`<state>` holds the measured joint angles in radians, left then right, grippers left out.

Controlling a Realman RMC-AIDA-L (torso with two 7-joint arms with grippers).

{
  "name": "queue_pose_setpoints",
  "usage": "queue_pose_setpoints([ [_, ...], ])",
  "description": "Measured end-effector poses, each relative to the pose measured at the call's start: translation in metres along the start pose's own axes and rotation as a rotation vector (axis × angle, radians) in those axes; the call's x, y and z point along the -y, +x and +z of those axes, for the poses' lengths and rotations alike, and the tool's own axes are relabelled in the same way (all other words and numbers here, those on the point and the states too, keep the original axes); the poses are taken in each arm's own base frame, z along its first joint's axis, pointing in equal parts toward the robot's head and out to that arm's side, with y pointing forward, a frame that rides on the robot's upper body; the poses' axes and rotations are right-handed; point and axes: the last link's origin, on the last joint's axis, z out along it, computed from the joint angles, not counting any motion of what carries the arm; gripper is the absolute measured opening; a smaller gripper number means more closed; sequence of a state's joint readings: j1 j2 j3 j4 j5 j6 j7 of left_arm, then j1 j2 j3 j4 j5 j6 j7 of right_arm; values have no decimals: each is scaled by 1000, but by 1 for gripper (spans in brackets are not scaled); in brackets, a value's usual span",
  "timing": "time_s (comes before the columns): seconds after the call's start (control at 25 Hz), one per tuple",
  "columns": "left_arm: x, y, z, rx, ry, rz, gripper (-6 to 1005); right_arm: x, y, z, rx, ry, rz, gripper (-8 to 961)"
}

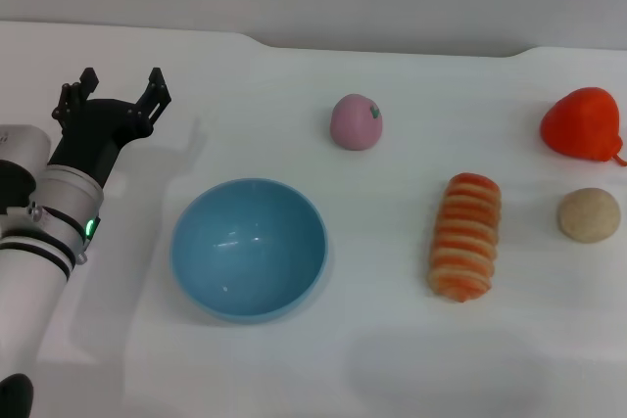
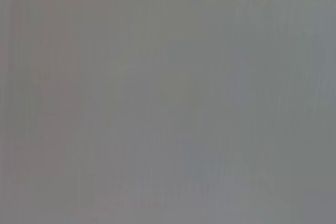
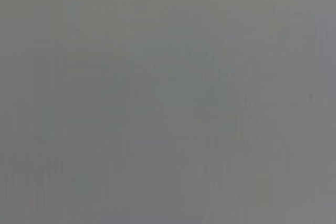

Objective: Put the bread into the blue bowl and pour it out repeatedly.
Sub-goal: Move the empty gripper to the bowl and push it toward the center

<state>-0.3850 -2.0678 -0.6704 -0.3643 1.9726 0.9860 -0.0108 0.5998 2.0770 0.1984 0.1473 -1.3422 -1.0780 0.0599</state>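
The blue bowl stands upright and empty on the white table, left of centre in the head view. To its right the bread, a ribbed orange and cream loaf, lies flat on the table, a hand's width from the bowl. My left gripper hovers at the far left, beyond and left of the bowl, open with nothing between its fingers. The right gripper is out of view. Both wrist views show only a plain grey field.
A pink round toy fruit sits behind the bowl and bread. A red strawberry-like toy lies at the far right, with a small beige ball in front of it. The table's far edge meets a grey wall.
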Motion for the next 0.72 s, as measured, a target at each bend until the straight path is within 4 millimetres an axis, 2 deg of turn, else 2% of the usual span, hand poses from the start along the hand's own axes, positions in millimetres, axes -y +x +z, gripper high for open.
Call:
queue_pose_setpoints([
  [0.72,-8,4,8,-2,-23,-5,871,5,1,-2,0,25,55,684],
])
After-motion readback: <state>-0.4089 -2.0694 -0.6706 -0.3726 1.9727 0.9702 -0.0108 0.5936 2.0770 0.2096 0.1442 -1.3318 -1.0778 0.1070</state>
